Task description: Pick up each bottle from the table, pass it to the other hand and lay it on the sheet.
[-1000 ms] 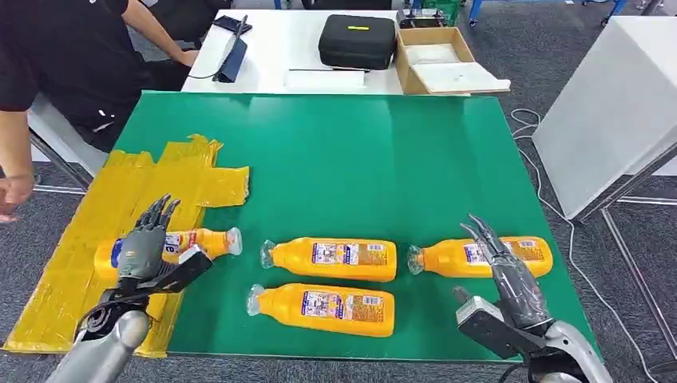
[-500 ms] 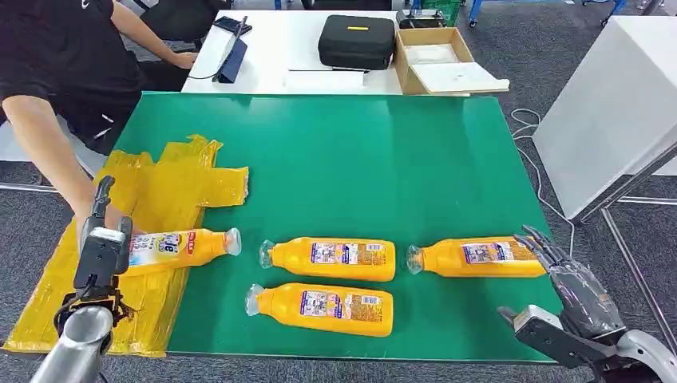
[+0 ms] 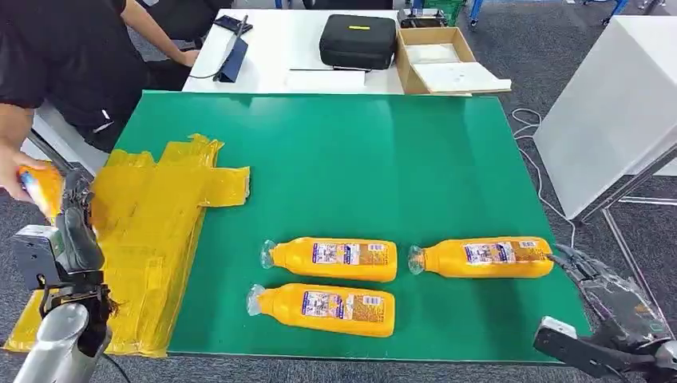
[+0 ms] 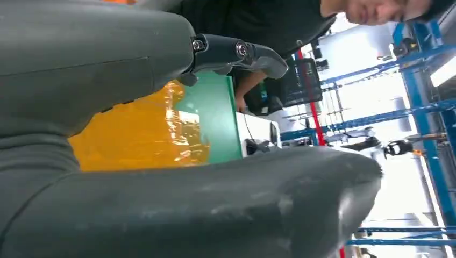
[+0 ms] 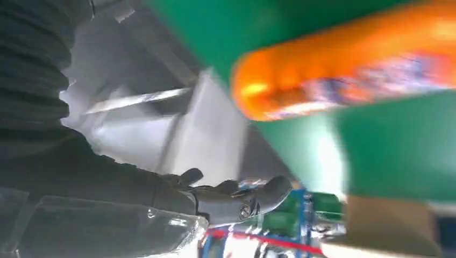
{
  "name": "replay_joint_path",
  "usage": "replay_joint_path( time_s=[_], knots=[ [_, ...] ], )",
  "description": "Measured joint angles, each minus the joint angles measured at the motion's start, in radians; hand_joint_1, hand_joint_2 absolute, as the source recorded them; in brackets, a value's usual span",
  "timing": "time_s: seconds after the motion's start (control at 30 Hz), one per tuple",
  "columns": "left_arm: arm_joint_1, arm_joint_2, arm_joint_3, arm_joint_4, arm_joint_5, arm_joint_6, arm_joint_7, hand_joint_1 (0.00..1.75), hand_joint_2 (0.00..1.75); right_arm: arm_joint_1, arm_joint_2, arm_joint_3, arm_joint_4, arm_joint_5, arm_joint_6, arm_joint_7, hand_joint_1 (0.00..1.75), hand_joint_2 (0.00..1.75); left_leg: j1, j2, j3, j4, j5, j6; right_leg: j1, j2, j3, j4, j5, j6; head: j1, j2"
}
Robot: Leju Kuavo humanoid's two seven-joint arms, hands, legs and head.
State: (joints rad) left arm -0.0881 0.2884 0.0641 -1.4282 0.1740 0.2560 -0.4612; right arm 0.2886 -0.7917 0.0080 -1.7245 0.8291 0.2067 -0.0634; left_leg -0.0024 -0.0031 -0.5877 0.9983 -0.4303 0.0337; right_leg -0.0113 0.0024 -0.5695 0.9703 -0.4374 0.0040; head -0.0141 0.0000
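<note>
At the far left, an orange bottle (image 3: 36,187) is gripped in a person's hand (image 3: 14,169) off the table's edge, evidently being carried clear of the yellow sheet (image 3: 152,231). Just below, the robot's left hand (image 3: 73,231) is held up beside the sheet, its fingers apart and nothing held, in a spot suited to receiving a pass. The sheet is spread over the left end of the green table (image 3: 359,159), presumably as the laying place. Three bottles lie on the bare green: one (image 3: 331,259) at centre, one (image 3: 322,309) nearer the robot, one (image 3: 481,257) to the right. All are laid flat with long axes across the table, caps pointing toward the sheet. At the table's right edge, the right hand (image 3: 615,299) is held with fingers spread and empty, near the base of the rightmost bottle, likely placed for the next pick.
</note>
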Motion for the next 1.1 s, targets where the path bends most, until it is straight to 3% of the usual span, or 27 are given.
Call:
replay_joint_path(
  time_s=[0.13, 0.37, 0.87, 1.1],
  knots=[
    [-0.001, -0.001, -0.007, -0.023, -0.007, 0.005, 0.000, 0.00, 0.00, -0.152, 0.080, 0.049, 0.161, 0.227, 0.019, 0.006, 0.00, 1.75, -0.001, 0.010, 0.002, 0.000, 0.000, 0.000, 0.001, 0.010, -0.002, 0.000, 0.004, 0.000, -0.001, 0.000],
    [-0.017, -0.008, -0.016, -0.035, -0.009, 0.013, 0.001, 0.00, 0.00, -0.359, 0.164, 0.139, 0.396, 0.291, 0.018, 0.007, 0.00, 1.75, 0.002, 0.010, 0.001, 0.000, 0.004, 0.000, 0.001, 0.009, -0.002, 0.000, 0.007, -0.002, 0.000, 0.000],
    [-0.014, -0.036, -0.026, -0.065, -0.041, 0.005, 0.002, 0.00, 0.00, -0.518, 0.277, 0.242, 0.588, 0.324, -0.016, 0.003, 0.00, 1.75, 0.003, 0.009, -0.001, 0.000, 0.004, 0.000, 0.001, 0.008, -0.003, 0.000, 0.007, -0.002, 0.000, 0.000],
    [-0.004, -0.043, -0.030, -0.065, -0.041, -0.004, -0.006, 0.00, 0.00, -0.533, 0.329, 0.296, 0.619, 0.333, -0.027, 0.000, 0.00, 1.75, 0.003, 0.007, -0.001, 0.000, 0.004, -0.001, 0.001, 0.008, -0.003, 0.000, 0.007, -0.002, 0.000, 0.000]
  ],
)
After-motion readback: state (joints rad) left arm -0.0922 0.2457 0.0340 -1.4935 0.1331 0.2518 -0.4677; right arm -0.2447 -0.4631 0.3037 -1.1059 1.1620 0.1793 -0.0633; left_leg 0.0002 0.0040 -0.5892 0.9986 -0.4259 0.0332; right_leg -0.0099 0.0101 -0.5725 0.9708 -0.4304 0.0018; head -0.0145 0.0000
